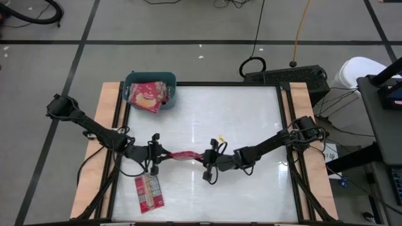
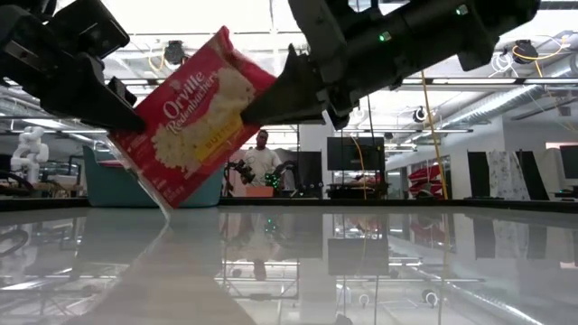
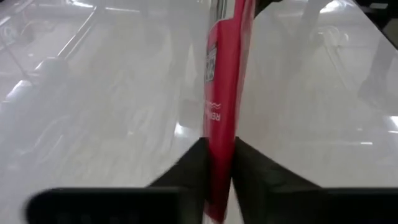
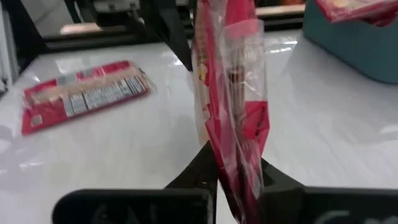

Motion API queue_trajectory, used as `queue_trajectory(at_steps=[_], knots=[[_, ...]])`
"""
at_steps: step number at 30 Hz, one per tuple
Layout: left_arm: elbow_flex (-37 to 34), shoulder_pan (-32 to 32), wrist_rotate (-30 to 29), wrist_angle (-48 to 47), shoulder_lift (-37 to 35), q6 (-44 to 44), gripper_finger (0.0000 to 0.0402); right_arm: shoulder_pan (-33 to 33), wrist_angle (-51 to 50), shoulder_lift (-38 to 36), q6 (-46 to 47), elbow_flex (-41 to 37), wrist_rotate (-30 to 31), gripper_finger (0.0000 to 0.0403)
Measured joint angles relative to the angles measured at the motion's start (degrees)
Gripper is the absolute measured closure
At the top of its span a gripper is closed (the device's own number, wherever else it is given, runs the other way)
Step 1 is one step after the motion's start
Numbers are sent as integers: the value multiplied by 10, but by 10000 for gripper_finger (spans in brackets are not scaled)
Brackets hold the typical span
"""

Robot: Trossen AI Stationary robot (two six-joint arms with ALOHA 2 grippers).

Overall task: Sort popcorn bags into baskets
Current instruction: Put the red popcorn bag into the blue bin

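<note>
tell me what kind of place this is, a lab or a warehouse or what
Most likely a robotics lab or workshop. The low view looks past the white table into an open hall with monitors on stands, exposed ceiling ducts, a white humanoid-looking robot and a person standing at another rig.

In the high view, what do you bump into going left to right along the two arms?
Left pincer → popcorn bag held between them → right pincer.
</note>
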Motion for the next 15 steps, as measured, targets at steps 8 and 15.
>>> queue_trajectory(at_steps=[8, 15], knots=[[0, 7, 1, 7, -9, 2, 364, 9, 75, 0, 16, -35, 36, 342], [67, 54, 43, -225, -121, 38, 367, 27, 54, 0, 11, -48, 100, 261]])
